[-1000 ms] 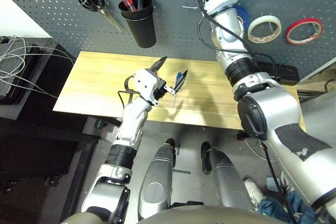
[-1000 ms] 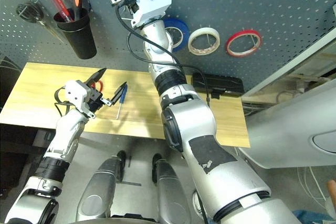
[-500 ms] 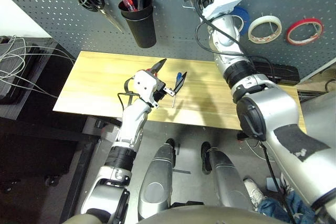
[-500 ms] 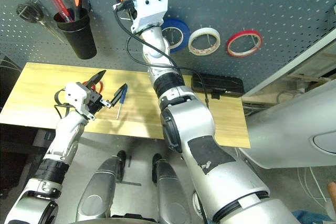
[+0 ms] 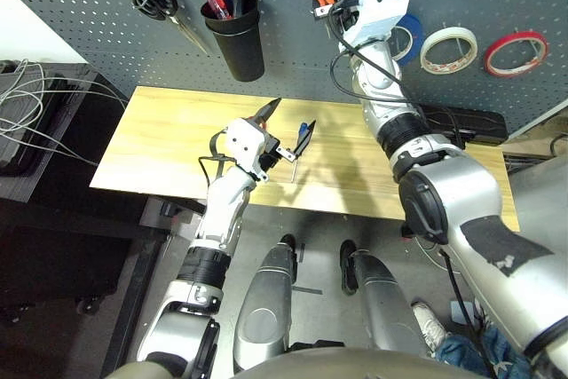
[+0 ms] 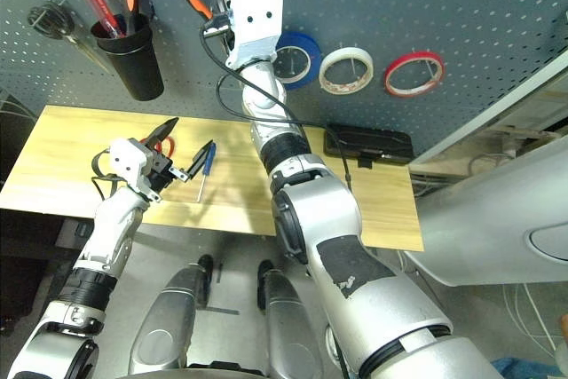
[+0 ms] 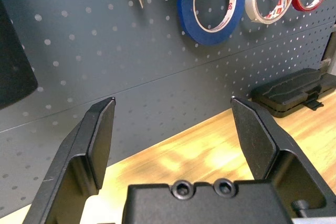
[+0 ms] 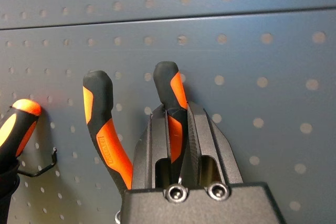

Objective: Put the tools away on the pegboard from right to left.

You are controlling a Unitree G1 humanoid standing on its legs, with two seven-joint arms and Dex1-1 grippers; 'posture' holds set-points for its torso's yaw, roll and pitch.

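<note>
The orange-and-black-handled pliers (image 8: 105,140) are up against the pegboard (image 5: 89,24), handles pointing up. My right gripper (image 8: 178,109) is shut on one handle, and the other handle stands free beside it. Just right of them, the blue tape ring (image 5: 406,33) hangs on the board. My left gripper (image 5: 290,123) hovers open and empty over the wooden table (image 5: 160,148). Under it lies the slim blue-handled screwdriver (image 6: 206,164). A bit of red beside that gripper (image 6: 165,142) may be the red-handled scissors, mostly hidden.
A black cup (image 5: 238,42) on the board holds red and orange-handled tools. Black-handled scissors (image 5: 160,2) hang left of it. A white tape ring (image 5: 446,48) and a red tape ring (image 5: 513,52) hang at the right. A black case (image 5: 470,122) lies on the table's back right.
My right arm has carried the pliers a little left and down along the pegboard, so more of both handles shows. The left arm has not moved.
</note>
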